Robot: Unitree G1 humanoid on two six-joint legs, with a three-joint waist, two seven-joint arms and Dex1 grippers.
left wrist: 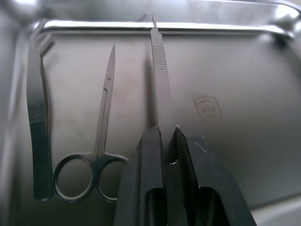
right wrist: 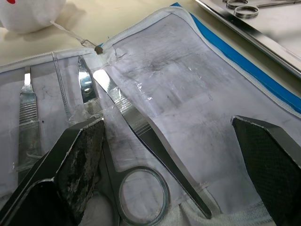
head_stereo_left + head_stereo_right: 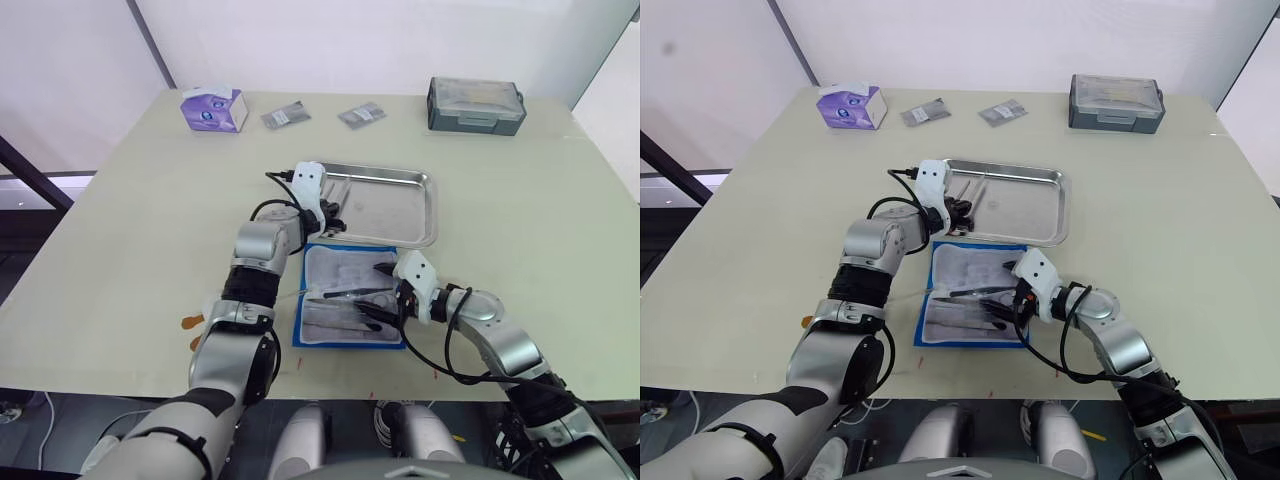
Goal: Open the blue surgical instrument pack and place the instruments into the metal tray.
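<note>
Steel tray (image 3: 400, 205): rigid, shiny, sits mid-table just beyond the pack; I don't need to lift it. Already inside at its left end: scissors (image 1: 91, 155) and tweezers (image 1: 40, 122).
Pack (image 3: 345, 300): soft blue fabric, lying open and flat just in front of the tray, clear pockets up. Limp, so I expect it to drag or lift if a tool snags in a pocket.
Left gripper (image 1: 168, 141): fingers clamped on a scalpel handle (image 1: 160, 70), held over the tray's left end, tip pointing to the far rim. Thin, hard, slick metal; the pinch is near one end, so it may pivot.
Right gripper (image 2: 169, 160): fingers wide apart, low over the pack, straddling pocketed tools.
Tools in pack (image 2: 136, 127): slim, light, stiff, slippery under plastic. Best hold, I judge: the ribbed shank or ring handle (image 2: 143, 195), pulled along the pocket, not across it.
In the way: pocket film and seams; neighbouring tools lie close together.
Elsewhere: grey box (image 3: 476, 105), tissue box (image 3: 213, 109), two small packets (image 3: 285, 116) at the far edge, well apart from the work.
</note>
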